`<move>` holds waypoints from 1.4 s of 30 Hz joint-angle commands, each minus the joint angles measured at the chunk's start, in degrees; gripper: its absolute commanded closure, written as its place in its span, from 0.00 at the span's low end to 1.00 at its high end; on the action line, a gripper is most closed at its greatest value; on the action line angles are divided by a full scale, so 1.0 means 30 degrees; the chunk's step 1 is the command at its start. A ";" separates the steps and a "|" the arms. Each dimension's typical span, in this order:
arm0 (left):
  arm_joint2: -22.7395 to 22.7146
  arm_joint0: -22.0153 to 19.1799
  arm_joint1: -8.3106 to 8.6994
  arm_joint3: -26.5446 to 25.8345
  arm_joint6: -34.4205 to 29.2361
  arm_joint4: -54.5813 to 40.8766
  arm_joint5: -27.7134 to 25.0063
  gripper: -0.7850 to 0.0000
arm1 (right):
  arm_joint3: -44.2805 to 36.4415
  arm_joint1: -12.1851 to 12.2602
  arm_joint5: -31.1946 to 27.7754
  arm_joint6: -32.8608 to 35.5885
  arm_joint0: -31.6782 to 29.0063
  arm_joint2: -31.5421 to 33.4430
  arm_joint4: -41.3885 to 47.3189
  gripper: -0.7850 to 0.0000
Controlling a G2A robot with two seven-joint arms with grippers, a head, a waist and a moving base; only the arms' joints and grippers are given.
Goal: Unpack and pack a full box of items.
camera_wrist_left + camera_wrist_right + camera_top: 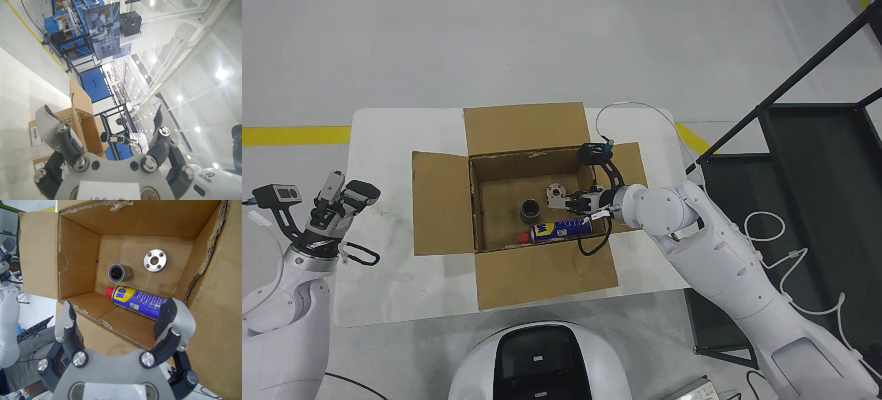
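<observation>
Right gripper (587, 207) spread open inside the cardboard box (442, 203), empty — spray can (560, 231) just below it in the top view.
Right arm slants from lower right. Left gripper (342, 195), also spread, at the left edge, off the box. Can on its side along the box's lower wall — long axis left-right, red cap left.

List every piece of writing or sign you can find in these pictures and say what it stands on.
Spray can: big blue brand lettering; white small print too small to read.
Cardboard box: upward arrows sign; barcode label too small to read.
Hanging screen: characters, blurred.
</observation>
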 commanded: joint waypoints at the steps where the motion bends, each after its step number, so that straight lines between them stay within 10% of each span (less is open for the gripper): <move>1: 0.0000 0.0001 0.0000 -0.0001 0.0000 0.0000 0.0000 0.00 | -0.0042 -0.0006 -0.0078 -0.0095 -0.0020 0.0013 0.0050 0.00; 18: 0.0000 0.0001 0.0000 -0.0001 0.0000 0.0000 0.0000 0.00 | 0.4510 -0.1746 -0.8096 0.0469 0.5467 -0.5601 -0.3371 0.00; 42: 0.0000 0.0001 0.0000 -0.0001 0.0000 0.0000 0.0000 0.00 | 0.5028 -0.2165 -0.9134 0.1174 0.6128 -0.6580 -0.4316 0.00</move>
